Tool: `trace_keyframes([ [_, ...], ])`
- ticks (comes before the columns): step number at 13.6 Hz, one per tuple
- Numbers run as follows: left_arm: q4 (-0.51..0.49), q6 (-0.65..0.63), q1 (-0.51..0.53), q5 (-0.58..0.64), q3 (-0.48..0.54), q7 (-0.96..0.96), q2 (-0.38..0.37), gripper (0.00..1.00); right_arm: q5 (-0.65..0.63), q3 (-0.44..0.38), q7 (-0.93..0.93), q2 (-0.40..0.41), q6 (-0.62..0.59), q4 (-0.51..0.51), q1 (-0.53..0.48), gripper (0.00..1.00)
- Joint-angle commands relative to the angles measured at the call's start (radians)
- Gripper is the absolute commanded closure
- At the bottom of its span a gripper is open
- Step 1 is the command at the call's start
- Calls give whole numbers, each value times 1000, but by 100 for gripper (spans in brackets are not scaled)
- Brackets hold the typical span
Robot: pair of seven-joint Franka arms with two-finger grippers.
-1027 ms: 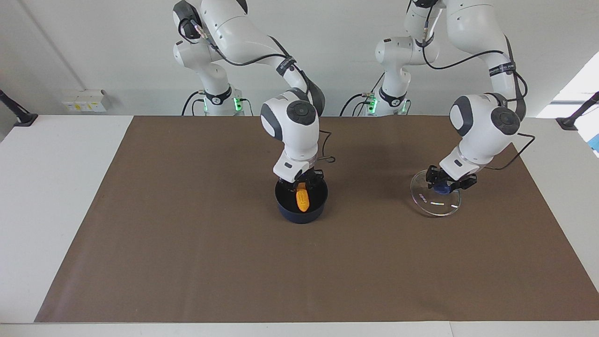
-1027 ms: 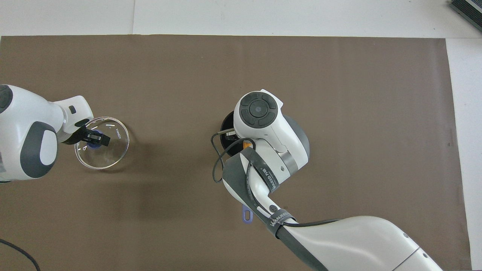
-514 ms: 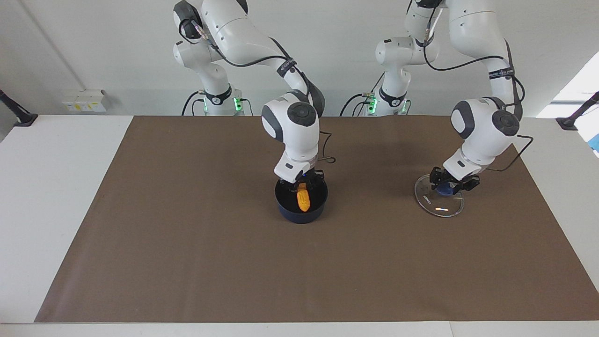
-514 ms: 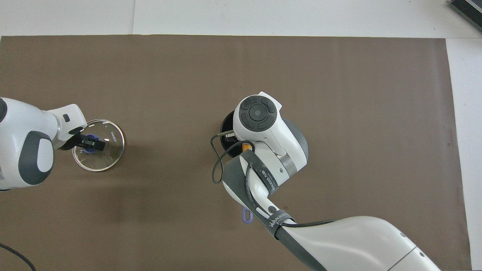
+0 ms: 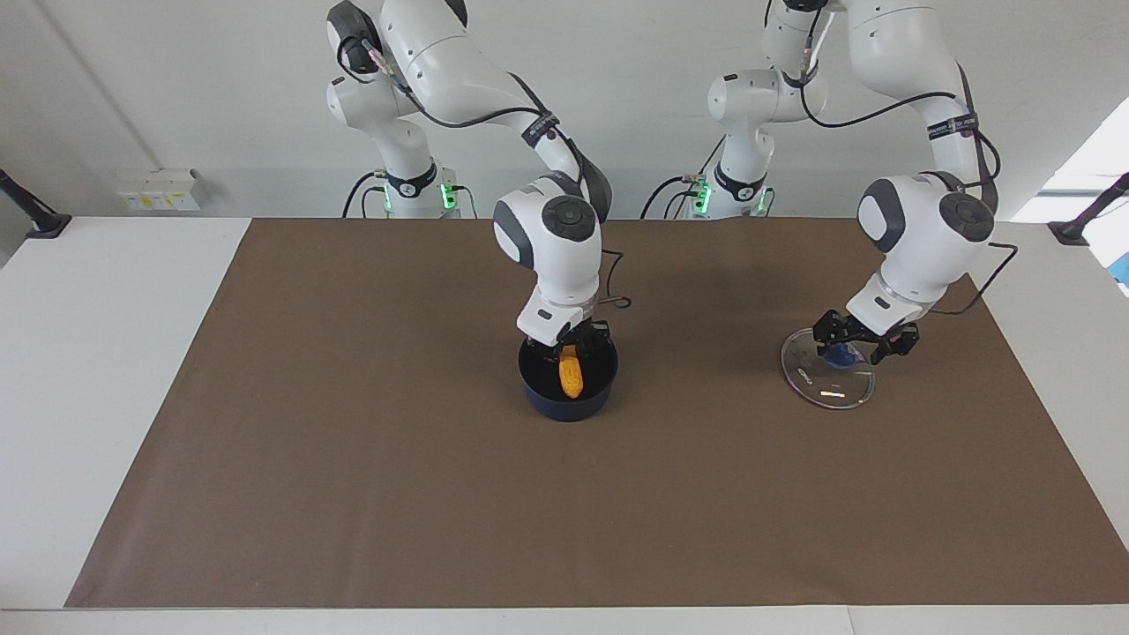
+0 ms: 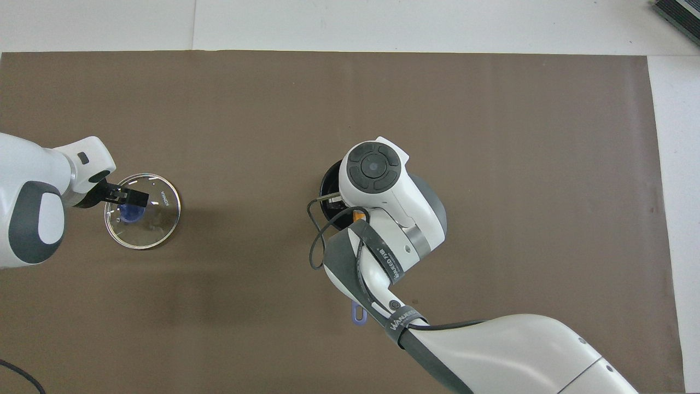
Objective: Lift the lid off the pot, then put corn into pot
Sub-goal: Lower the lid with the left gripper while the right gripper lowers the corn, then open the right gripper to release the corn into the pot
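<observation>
While the right gripper (image 5: 569, 346) stays clamped on the corn (image 5: 571, 373), which hangs into the pot (image 5: 568, 381) at mid-mat, the left gripper (image 5: 866, 340) stands with fingers spread just above the lid (image 5: 827, 369), lying flat on the brown mat (image 5: 353, 441) toward the left arm's end.

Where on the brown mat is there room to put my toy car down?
Lots of room: the wide bare stretch of brown mat farther from the robots than the pot and the lid, and the gap between those two. It is crowded at the pot, where the right gripper holds the corn, and at the lid under the left gripper.
</observation>
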Motion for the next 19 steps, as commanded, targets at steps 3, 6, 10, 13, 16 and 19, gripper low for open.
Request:
trace_keyframes([
  [3,122,-145,13,-6,-2,-37,-8,0,2,6,9,-14,46,-29,-4,53],
  [6,239,-256,13,-19,-3,-86,-2,0,-3,6,-38,-10,48,-18,-5,0],
  [10,285,-316,-4,-6,-2,-95,-2,0,-20,4,-54,-20,31,8,-10,0],
  [13,401,-404,-4,-7,-9,-161,4,0,-17,4,-139,-89,-9,8,-51,0],
  [16,486,-480,-4,-15,-9,-207,5,0,-9,4,-205,-171,-65,8,-120,0],
  [19,590,-585,1,-16,-11,-227,29,0,0,4,-296,-232,-102,10,-198,0],
])
